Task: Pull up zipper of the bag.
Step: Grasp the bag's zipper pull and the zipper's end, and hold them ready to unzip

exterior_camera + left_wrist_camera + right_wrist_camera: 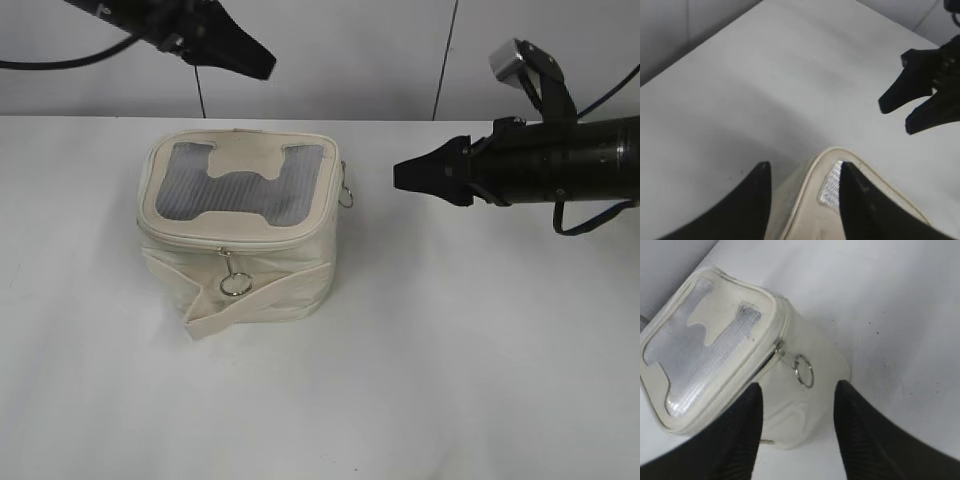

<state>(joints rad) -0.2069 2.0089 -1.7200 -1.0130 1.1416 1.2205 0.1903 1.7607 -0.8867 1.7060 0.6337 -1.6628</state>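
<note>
The bag [240, 225] is sitting mid-table, its zipper [771, 356] ring facing the nearer right gripper [402, 176], which is hovering open beside it, while the left gripper [262, 64] is hanging open behind

Probably a lab: bare white table [480, 350], plain panelled wall [350, 50].
</note>
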